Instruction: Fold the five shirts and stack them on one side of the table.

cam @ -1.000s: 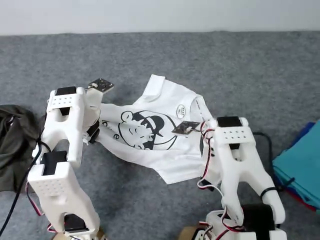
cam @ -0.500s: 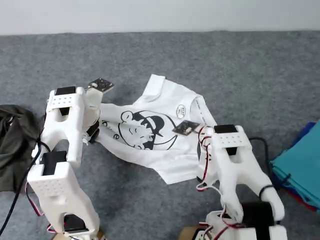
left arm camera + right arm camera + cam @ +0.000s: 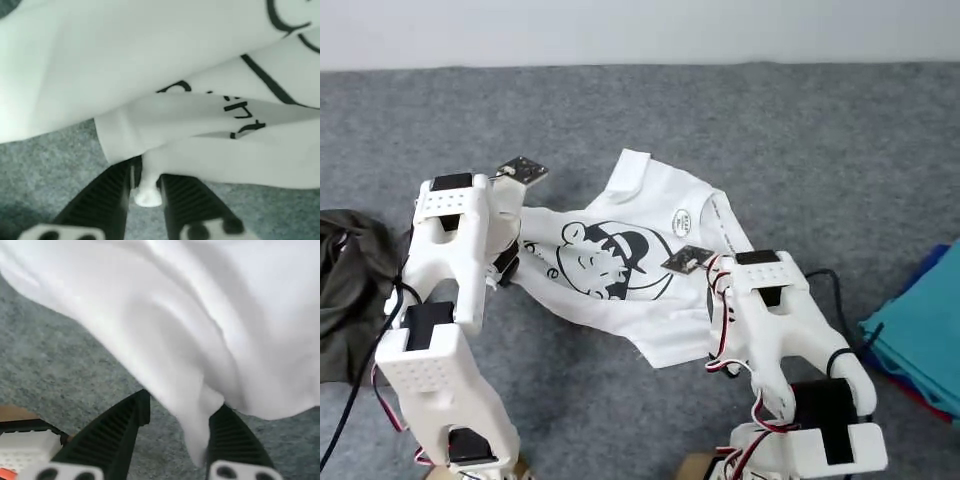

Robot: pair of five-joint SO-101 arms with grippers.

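Pincers: left pincer (image 3: 146,187) is clamped tight on a bunched edge of the white shirt (image 3: 632,315). The right pincer (image 3: 177,437) is half open and closing, with a shirt fold hanging loose between its jaws. Shirt lies print up, mid-surface (image 3: 770,130), between the arms. Dark garment (image 3: 345,290) far left, teal stack (image 3: 920,330) far right.

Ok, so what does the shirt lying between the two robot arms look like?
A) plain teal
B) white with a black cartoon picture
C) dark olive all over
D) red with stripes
B: the shirt between the arms is white with a black cartoon drawing on it. The teal cloth and the dark cloth lie off at opposite edges of the table.
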